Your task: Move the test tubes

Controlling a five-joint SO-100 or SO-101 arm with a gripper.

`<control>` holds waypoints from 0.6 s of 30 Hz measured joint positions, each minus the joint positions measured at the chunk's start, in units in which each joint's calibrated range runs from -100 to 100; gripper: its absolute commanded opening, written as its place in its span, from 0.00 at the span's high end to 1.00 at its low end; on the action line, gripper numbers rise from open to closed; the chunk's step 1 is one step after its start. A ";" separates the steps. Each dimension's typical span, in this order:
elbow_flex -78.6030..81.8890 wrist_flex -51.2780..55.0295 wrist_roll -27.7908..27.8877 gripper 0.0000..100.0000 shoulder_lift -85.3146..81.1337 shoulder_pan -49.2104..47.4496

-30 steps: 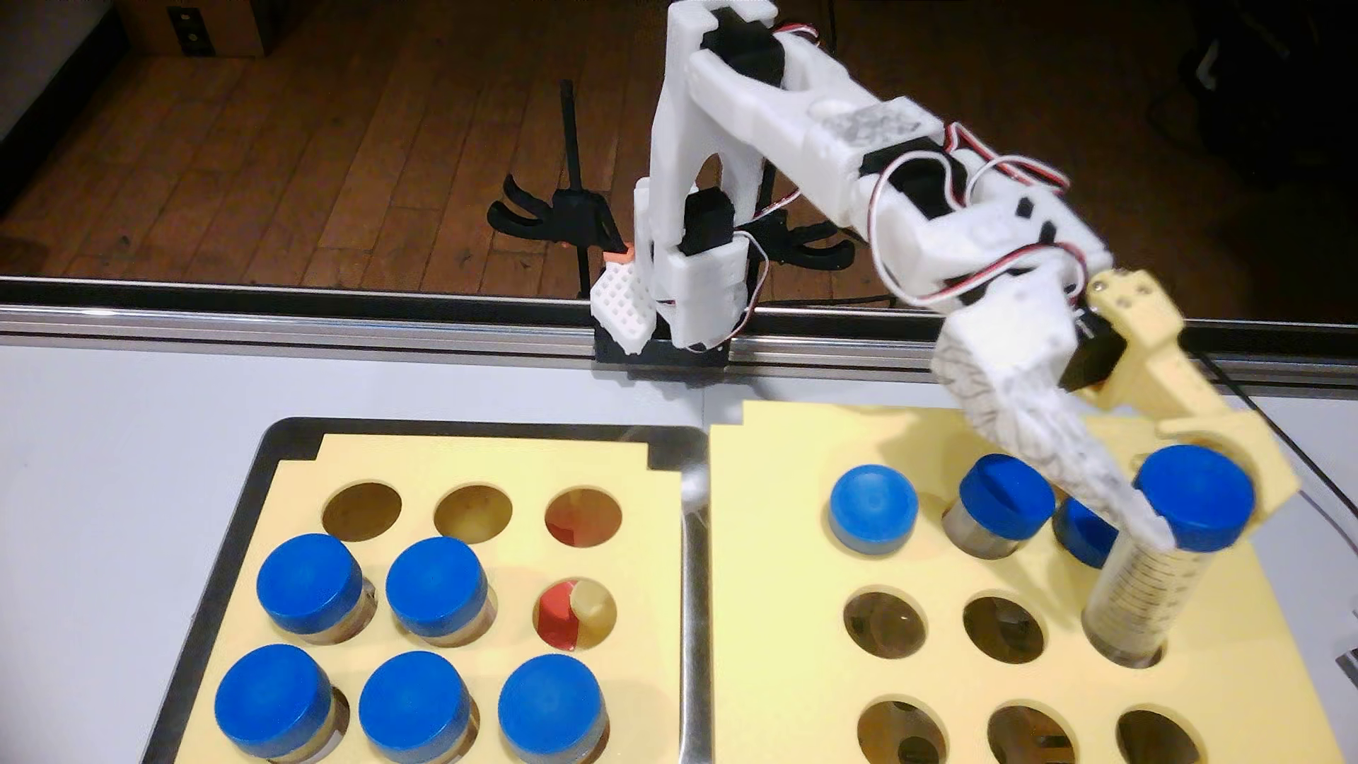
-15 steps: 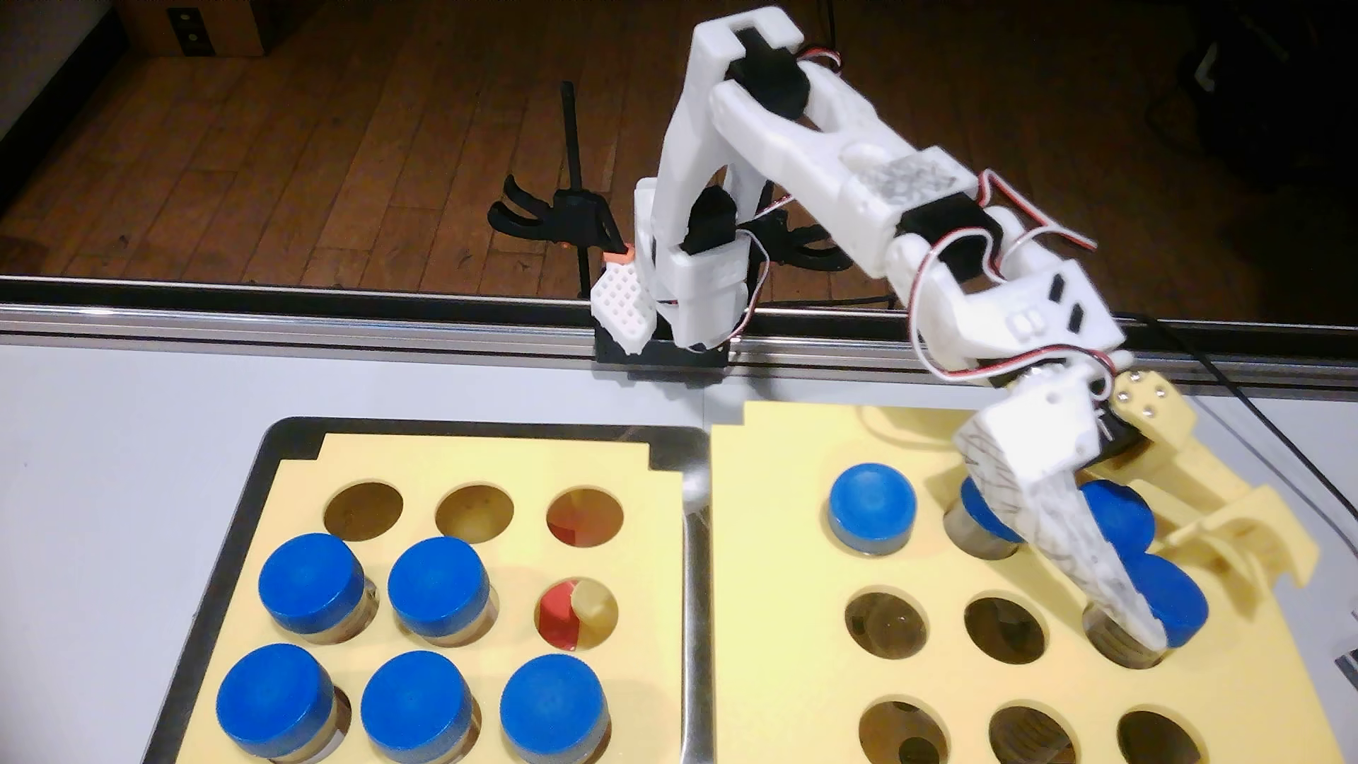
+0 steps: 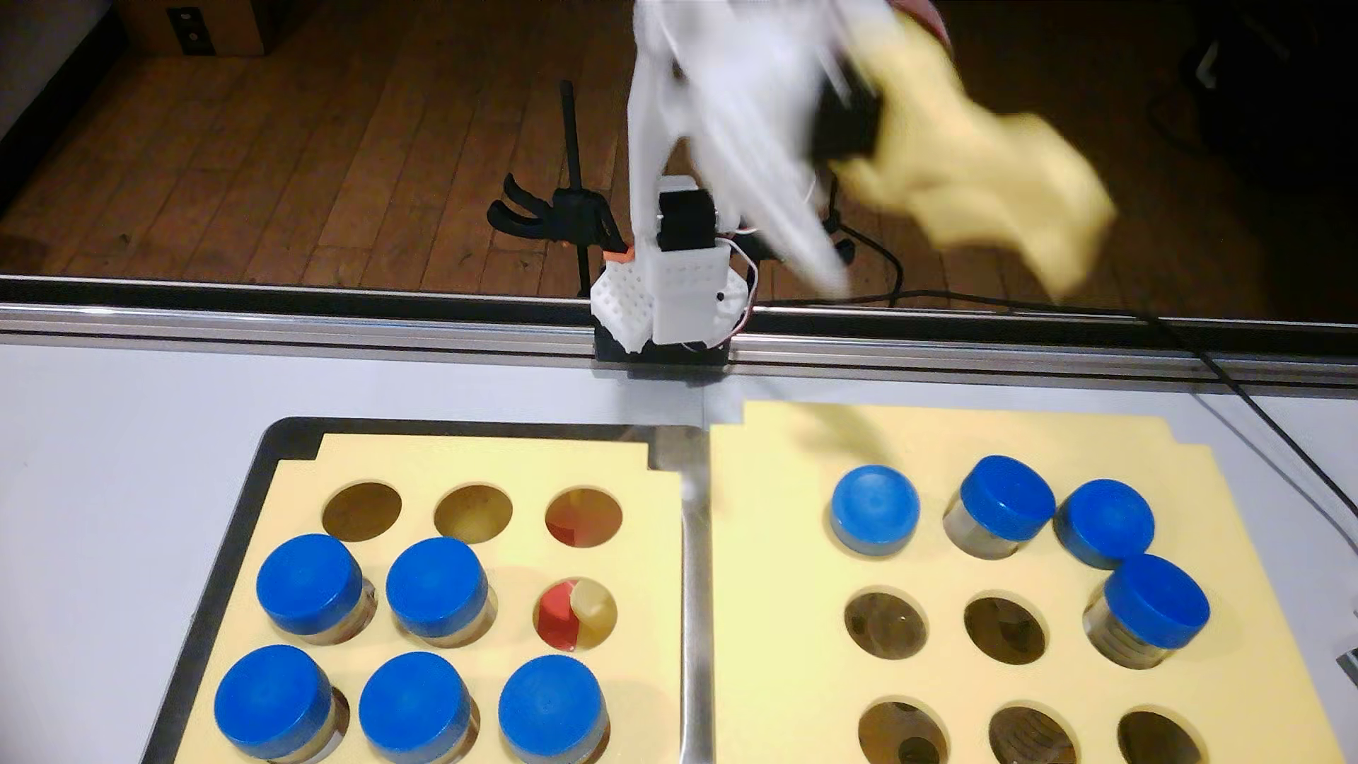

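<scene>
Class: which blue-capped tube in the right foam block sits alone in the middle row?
The test tube at the right end; the other three fill the back row.

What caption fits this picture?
Four blue-capped test tubes sit in the right foam rack; the blurred arm swings high.

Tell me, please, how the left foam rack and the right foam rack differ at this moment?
The left foam rack sits in a dark metal tray; the right foam rack shows no tray. The left rack holds five blue-capped tubes in its front rows; the right holds four toward its back. Both are yellow with nine round holes.
</scene>
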 measured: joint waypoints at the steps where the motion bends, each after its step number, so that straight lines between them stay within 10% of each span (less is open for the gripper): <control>1: 2.62 1.25 0.10 0.64 -2.97 1.76; 18: 52.08 -11.27 0.46 0.64 -17.54 24.68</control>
